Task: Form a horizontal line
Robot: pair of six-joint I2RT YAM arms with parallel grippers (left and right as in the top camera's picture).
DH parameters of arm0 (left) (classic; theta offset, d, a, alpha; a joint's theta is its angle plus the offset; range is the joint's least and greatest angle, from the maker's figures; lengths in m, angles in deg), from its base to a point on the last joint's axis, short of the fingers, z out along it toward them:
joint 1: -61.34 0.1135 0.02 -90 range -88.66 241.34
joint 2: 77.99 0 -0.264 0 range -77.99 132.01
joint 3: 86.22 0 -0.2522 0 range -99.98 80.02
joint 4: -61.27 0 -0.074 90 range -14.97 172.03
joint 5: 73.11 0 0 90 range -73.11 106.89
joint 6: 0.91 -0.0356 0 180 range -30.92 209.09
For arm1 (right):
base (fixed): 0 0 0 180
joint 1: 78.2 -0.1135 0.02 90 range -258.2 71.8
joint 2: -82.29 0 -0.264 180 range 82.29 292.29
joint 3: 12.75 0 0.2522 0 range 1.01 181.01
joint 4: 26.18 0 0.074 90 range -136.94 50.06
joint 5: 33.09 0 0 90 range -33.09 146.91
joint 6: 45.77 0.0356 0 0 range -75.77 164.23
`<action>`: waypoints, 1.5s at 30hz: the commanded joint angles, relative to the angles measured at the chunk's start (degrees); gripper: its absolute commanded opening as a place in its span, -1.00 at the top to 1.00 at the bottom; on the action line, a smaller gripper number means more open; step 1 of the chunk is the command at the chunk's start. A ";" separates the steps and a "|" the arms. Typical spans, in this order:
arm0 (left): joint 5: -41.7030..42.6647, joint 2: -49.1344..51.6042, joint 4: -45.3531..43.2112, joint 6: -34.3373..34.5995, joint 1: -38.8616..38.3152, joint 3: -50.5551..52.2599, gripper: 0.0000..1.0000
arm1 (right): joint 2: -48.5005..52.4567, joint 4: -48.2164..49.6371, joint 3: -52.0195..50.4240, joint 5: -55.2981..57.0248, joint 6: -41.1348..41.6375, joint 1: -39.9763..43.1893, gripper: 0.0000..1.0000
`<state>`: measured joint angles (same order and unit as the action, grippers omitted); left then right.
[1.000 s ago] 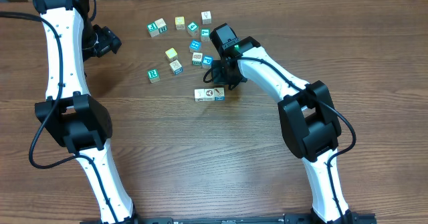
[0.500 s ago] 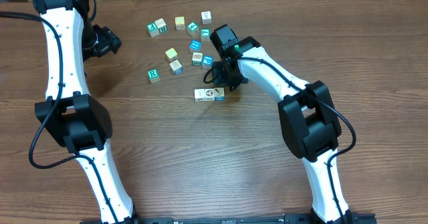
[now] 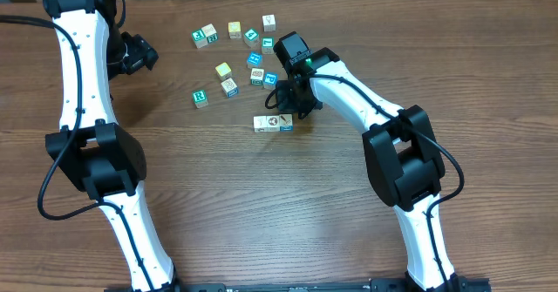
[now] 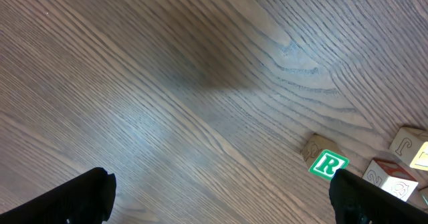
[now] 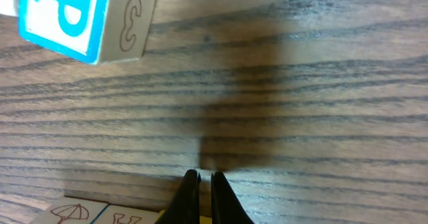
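The horizontal line (image 3: 273, 123) is a short row of touching pale-faced cubes on the wooden table, just in front of the loose cubes. My right gripper (image 3: 284, 109) hangs right behind the row's right end, shut with nothing in it. In the right wrist view the shut fingertips (image 5: 192, 184) point down at bare wood, and the row's cubes (image 5: 100, 215) show at the bottom left beside them. My left gripper (image 3: 144, 55) is far off at the back left, open and empty. Its view shows the two fingers wide apart (image 4: 217, 197) over bare wood.
Loose cubes are scattered behind the row, among them a green R cube (image 3: 200, 98) (image 4: 328, 164), blue ones (image 3: 255, 58) and tan ones (image 3: 224, 70). A blue P cube (image 5: 67, 17) lies ahead of the right fingers. More cubes (image 4: 408, 147) sit at the left wrist view's right edge.
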<state>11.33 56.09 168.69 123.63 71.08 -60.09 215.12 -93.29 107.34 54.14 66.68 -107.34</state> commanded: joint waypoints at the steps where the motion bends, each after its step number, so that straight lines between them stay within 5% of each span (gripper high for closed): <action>1: -0.13 -0.35 0.11 0.17 -0.39 0.13 -0.99 | 0.44 -0.90 -0.26 -0.37 -0.02 -0.15 0.93; 45: -0.13 -0.35 0.11 0.17 -0.37 0.13 -1.00 | 0.44 -0.79 -0.24 -1.55 -0.02 -0.15 0.92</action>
<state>11.33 56.09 168.69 123.63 71.08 -60.09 215.12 -94.42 107.34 54.08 66.71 -107.34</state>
